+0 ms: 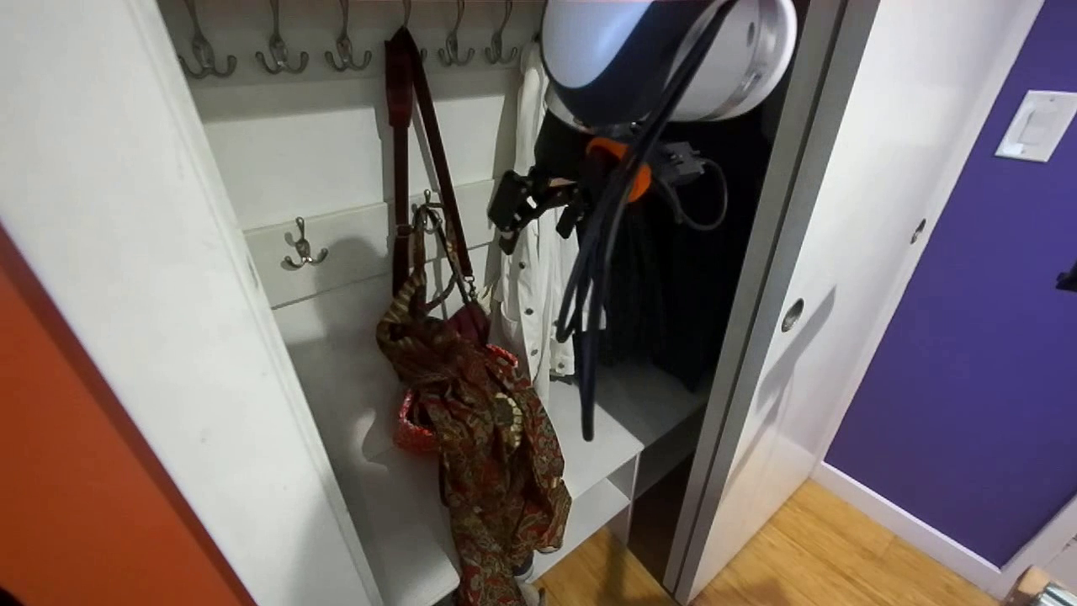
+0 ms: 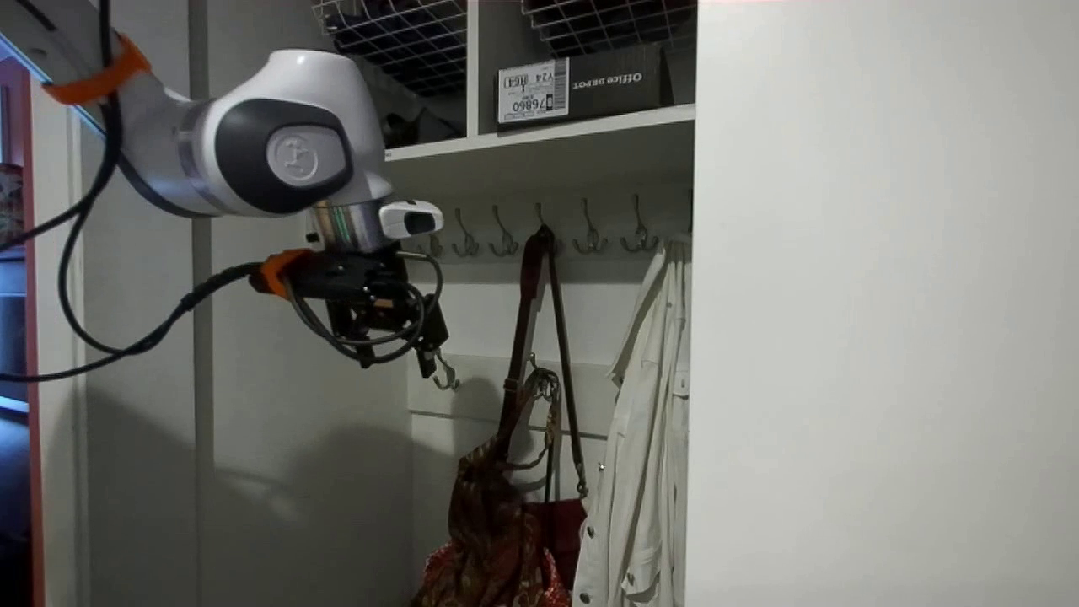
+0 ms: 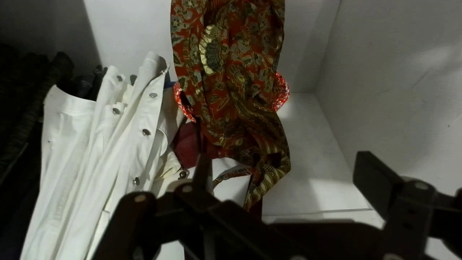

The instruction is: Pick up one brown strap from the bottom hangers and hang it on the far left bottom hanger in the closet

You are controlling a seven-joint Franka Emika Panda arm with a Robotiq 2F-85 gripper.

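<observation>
The brown strap (image 1: 402, 177), a long reddish-brown loop, hangs from an upper hook; it also shows in an exterior view (image 2: 563, 354) and partly in the wrist view (image 3: 257, 209). Its lower end goes behind the patterned cloth bag (image 1: 488, 429). That bag hangs by its own cloth loop from a bottom hanger (image 1: 427, 202). The far left bottom hanger (image 1: 303, 248) is bare; in an exterior view its silver hook (image 2: 448, 373) shows just beside my fingers. My gripper (image 1: 538, 220) is open and empty, inside the closet (image 1: 294, 160). In the wrist view its fingers (image 3: 285, 168) are wide apart.
A white garment (image 1: 538, 286) hangs beside the bag, with dark clothes (image 1: 665, 286) beyond it. An upper row of hooks (image 1: 345, 55) runs above. A dark-red purse (image 2: 560, 527) is behind the bag. The closet's grey door frame (image 1: 757, 328) and white ledge (image 1: 589, 438) bound the space.
</observation>
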